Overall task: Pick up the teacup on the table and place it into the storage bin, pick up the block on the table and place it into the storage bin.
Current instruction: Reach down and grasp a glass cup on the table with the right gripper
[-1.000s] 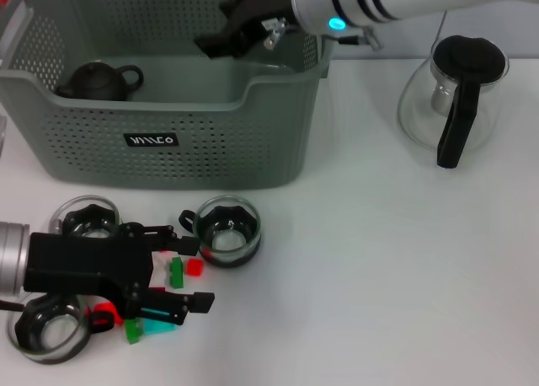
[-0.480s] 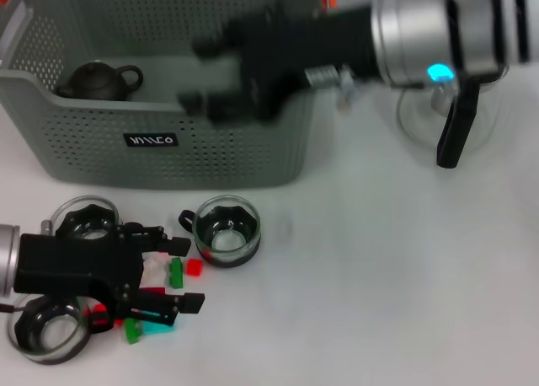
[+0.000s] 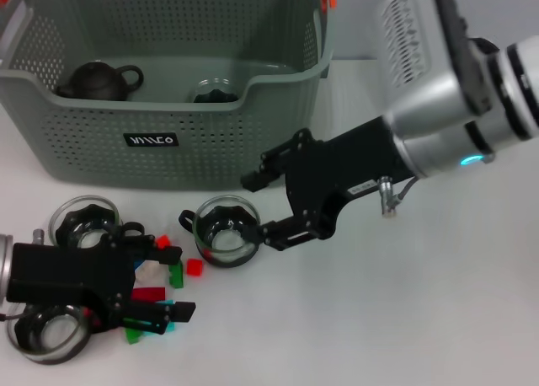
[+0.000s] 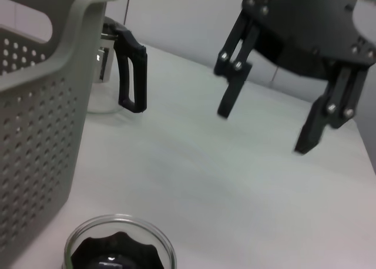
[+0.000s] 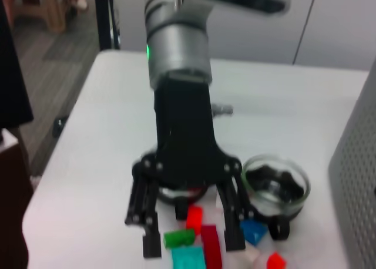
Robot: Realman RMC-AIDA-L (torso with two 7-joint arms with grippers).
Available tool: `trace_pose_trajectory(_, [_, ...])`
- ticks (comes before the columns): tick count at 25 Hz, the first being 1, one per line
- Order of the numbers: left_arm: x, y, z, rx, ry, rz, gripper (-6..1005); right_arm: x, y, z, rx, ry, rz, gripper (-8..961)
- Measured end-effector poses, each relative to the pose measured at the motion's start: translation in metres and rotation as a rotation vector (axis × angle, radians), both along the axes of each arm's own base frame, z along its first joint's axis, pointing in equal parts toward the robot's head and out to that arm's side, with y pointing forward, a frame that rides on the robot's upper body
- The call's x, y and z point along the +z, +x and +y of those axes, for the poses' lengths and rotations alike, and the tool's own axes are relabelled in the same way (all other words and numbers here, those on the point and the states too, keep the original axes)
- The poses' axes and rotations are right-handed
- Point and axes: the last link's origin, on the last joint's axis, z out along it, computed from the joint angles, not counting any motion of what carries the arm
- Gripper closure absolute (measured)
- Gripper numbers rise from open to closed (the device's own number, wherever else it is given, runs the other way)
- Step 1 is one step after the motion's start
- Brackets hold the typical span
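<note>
Near the surface's (image 3: 404, 318) front-left corner, the left pincer (image 3: 173, 283) hangs open over a heap of coloured blocks (image 3: 156, 293), its fingers straddling them, with glass teacups (image 3: 82, 221) just beside it. Just in front of the storage bin (image 3: 168, 142), which stands at the back-left edge and holds a dark teapot (image 3: 99, 80) and one teacup (image 3: 216, 92), the right pincer (image 3: 261, 207) hovers open beside another teacup (image 3: 226, 230), holding nothing.

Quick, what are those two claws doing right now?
Left gripper: open, empty, over the coloured blocks.
Right gripper: open, empty, beside a glass teacup.
</note>
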Motion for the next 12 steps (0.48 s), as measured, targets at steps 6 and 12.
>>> trace_pose_trajectory(6, [0.002, -0.002, -0.001, 0.004, 0.005, 0.008, 112, -0.026, 0.0, 0.009, 0.019, -0.014, -0.106, 314])
trace_pose_trajectory(12, [0.001, -0.002, -0.002, 0.004, 0.003, 0.01, 112, -0.051, -0.004, 0.015, 0.047, -0.03, -0.178, 314])
